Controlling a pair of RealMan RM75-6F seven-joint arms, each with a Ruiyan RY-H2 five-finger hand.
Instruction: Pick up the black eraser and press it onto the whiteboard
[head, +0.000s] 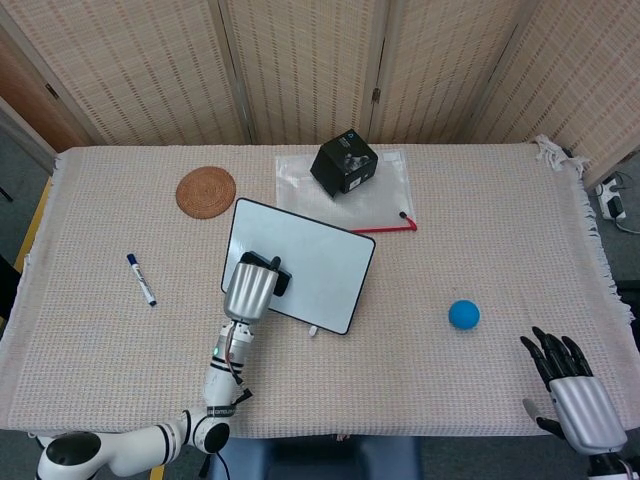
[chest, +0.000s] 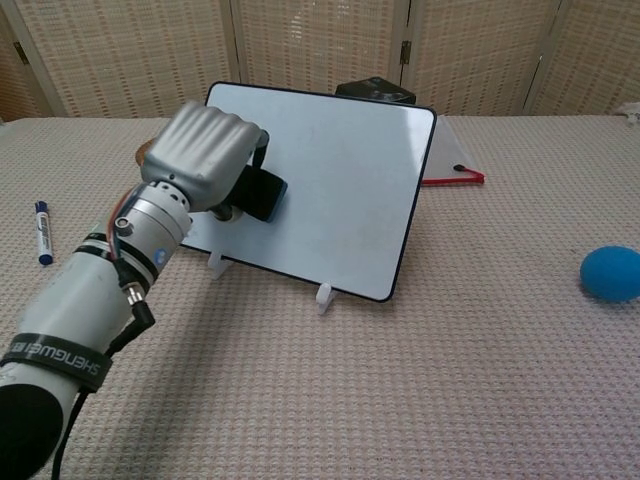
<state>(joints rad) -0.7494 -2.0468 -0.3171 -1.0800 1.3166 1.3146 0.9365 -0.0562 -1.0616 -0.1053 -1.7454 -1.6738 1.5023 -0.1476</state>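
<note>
The left hand (chest: 205, 157) grips the black eraser (chest: 262, 196), fingers curled around it, and holds it against the lower left part of the whiteboard (chest: 330, 180); from the head view the eraser (head: 280, 281) sits over the board's left half (head: 315, 262), though actual contact with the surface cannot be confirmed. The whiteboard stands tilted back on small white feet on the woven tablecloth (head: 450, 220). The right hand (head: 573, 395) hovers above the near right corner of the table, fingers spread and holding nothing. A blue ball (head: 463, 314) lies near it, well apart from the board. A blue-capped marker (head: 141, 279) lies to the left of the board, a round woven coaster (head: 206, 190) behind it, and a black box (head: 343, 163) sits on a clear pouch (head: 392, 195) beyond the board.
</note>
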